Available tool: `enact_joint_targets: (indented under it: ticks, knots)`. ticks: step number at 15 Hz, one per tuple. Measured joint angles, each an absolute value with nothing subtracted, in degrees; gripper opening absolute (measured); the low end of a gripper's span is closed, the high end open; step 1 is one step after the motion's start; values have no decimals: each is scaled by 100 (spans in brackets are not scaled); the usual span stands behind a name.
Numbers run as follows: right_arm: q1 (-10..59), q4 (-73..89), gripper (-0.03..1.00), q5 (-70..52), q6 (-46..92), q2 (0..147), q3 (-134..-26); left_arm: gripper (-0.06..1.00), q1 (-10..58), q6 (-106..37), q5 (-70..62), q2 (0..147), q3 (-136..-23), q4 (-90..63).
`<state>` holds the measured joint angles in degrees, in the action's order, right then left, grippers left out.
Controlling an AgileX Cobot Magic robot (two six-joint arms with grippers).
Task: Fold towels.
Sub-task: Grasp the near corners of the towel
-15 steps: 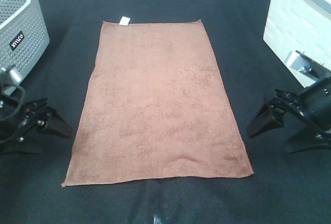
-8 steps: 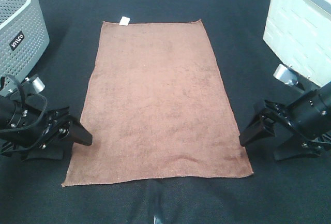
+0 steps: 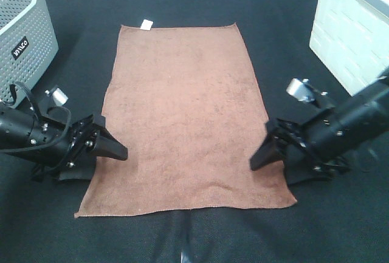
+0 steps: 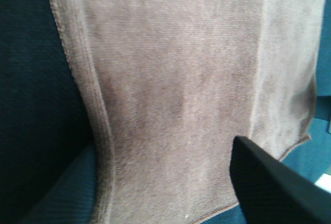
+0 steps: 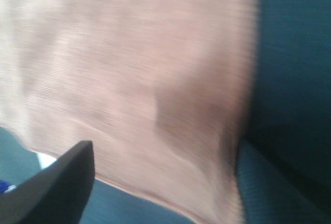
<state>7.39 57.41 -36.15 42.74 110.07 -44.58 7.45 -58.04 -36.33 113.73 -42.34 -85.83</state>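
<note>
Both your arms are closing inward since a moment ago: left gripper (image 3: 112,157) and right gripper (image 3: 267,164) are leaning low at the side edges of the brown towel (image 3: 182,105), jaws spread wide; it is lying flat on the black table (image 3: 273,32).

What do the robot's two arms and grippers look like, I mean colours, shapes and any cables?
Both are black all over. The left gripper and the right gripper each end in two wedge-shaped fingers that taper to narrow tips. Small silver screw heads dot the left gripper's body. A shiny left knob and right knob stick out behind the grippers. A thin black cable loops over the left arm. No markings show.
</note>
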Motion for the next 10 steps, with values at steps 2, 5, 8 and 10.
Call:
enact_joint_targets:
  ticks: [2, 5, 8, 10]
  knots:
    - [808, 6108, 64, -3644, 4274, 11161, -4544, 59, 745, -6056, -3782, 11511, -4240, -8789]
    - [814, 6113, 24, -3392, 4274, 11264, -4549, 28, 745, -6182, -3747, 11648, -4240, -8818]
    - [819, 6102, 0, -3312, 4206, 11310, -4549, 1, 745, -6228, -3673, 11683, -4228, -8761]
    - [819, 6005, 0, -3346, 4068, 11253, -4549, 0, 745, -6188, -3610, 11551, -4217, -8537]
